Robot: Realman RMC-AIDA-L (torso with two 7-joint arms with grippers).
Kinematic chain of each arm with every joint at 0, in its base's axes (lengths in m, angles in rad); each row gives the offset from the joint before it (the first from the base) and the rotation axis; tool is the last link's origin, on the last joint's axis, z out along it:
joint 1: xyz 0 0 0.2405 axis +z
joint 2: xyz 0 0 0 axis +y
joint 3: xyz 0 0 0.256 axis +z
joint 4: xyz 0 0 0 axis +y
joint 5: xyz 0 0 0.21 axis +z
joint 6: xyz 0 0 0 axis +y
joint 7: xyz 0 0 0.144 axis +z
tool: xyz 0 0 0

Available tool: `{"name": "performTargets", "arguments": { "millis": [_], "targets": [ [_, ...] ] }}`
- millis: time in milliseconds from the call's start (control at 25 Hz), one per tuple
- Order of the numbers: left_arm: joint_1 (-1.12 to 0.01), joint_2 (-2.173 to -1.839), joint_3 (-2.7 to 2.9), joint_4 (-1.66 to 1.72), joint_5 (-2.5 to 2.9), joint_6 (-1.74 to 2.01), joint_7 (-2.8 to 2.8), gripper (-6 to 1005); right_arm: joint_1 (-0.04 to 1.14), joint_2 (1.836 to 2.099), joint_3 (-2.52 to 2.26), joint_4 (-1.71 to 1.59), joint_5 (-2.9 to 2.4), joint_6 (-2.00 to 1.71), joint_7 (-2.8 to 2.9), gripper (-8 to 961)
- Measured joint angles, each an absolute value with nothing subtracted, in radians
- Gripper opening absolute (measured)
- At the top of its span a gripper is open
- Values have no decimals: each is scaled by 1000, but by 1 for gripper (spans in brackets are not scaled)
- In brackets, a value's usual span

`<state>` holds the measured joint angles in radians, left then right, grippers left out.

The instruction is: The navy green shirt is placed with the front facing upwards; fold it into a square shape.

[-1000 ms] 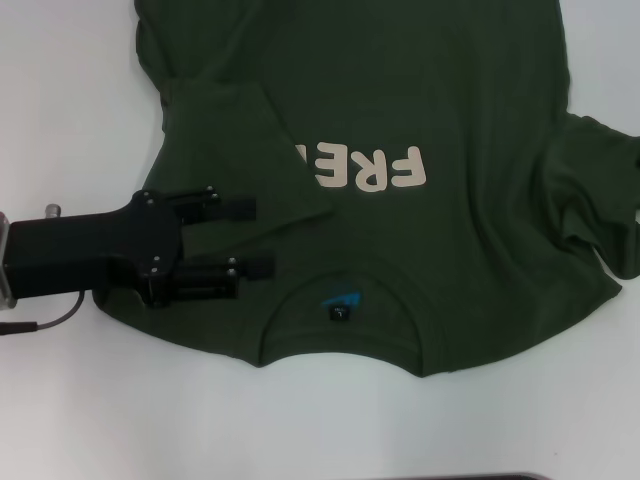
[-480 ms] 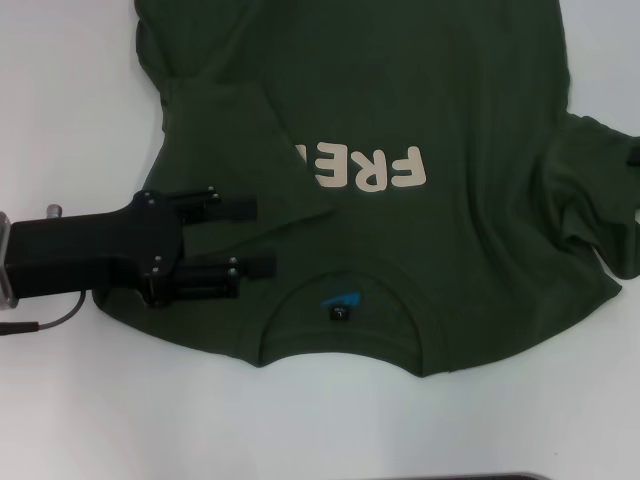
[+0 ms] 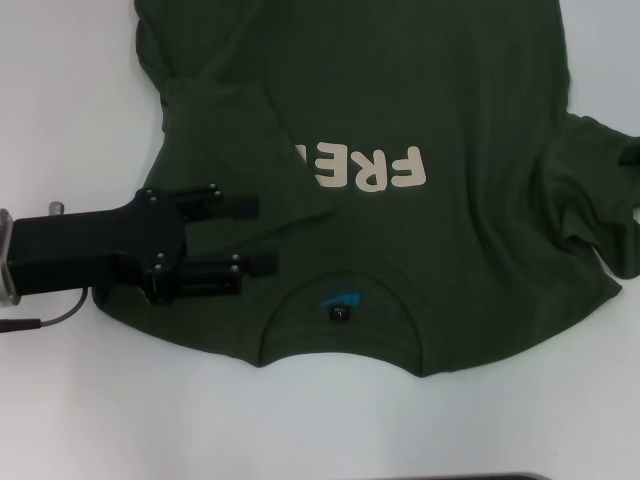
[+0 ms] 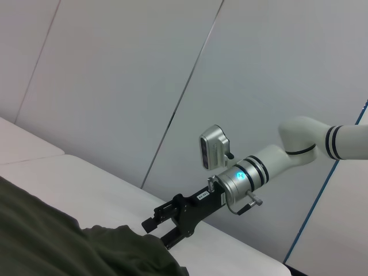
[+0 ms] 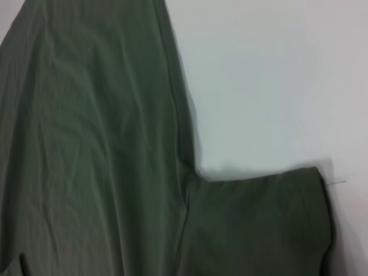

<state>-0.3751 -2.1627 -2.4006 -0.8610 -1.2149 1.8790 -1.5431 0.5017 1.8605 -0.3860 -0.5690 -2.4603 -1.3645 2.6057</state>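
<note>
The navy green shirt lies flat on the white table, collar toward me, with its black neck tag showing. Its left sleeve is folded inward over the chest and covers the end of the cream lettering. My left gripper hovers open over the left shoulder, fingers pointing toward the collar, nothing between them. In the left wrist view my right gripper sits at the far edge of the shirt with its fingers apart. The right wrist view shows the shirt and one sleeve.
The right sleeve lies rumpled near the table's right side. White table runs along the front below the collar and on the far left. Grey wall panels stand behind the table.
My left gripper has barely moved, still open. The shirt and its folded sleeve lie as before.
</note>
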Motion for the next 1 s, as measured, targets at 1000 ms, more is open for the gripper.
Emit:
{"name": "performTargets", "arguments": {
  "millis": [1000],
  "targets": [
    [-378, -2163, -2401, -861, -1225, 1879, -1543, 785, 493, 1865, -424, -569, -2401, -1367, 2548, 790]
  ]
}}
